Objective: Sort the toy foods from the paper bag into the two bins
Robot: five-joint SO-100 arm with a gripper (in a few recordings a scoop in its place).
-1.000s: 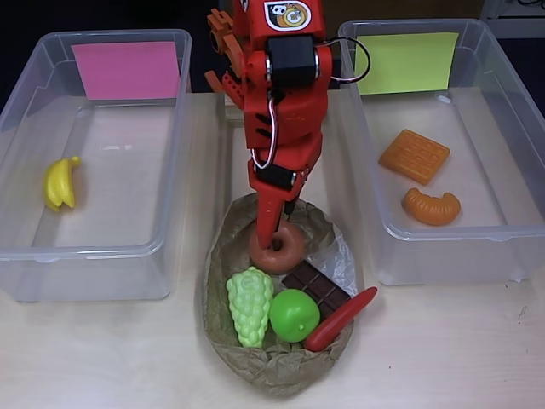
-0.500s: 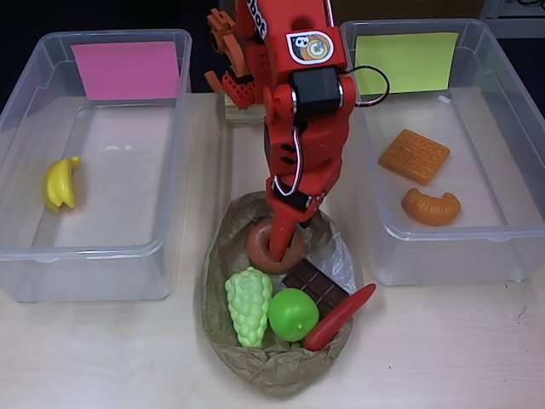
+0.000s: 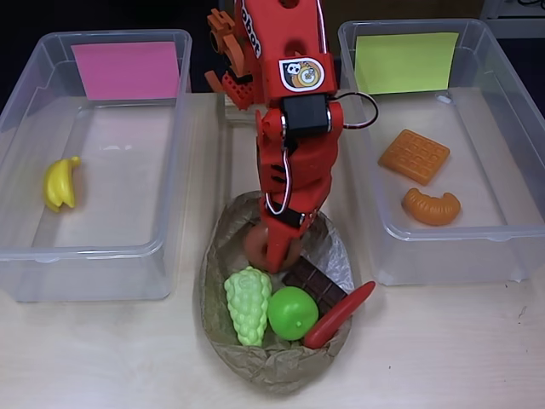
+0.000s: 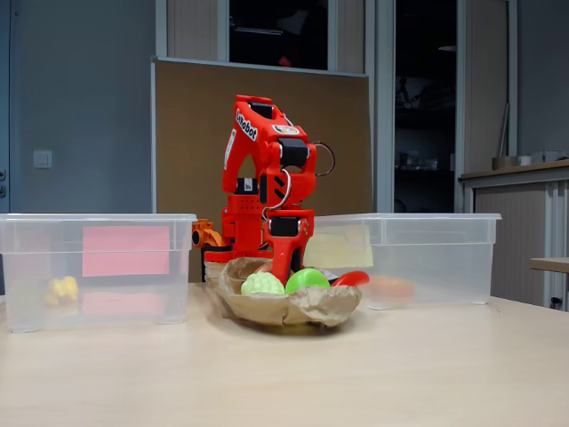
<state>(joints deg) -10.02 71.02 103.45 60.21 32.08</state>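
Reaching into paper bag [image 3: 223, 256], fingers [image 3: 274, 252] on brown donut [image 3: 254, 245]

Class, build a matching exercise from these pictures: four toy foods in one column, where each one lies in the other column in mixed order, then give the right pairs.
Things:
1. bananas
2. waffle
3. grapes
4. chili

Places:
A. in the paper bag, at its right edge
B. in the bin with the pink card
C. in the paper bag, left of the green apple
D. in the bin with the yellow-green card

Pairs: 1-B, 2-D, 3-C, 4-A
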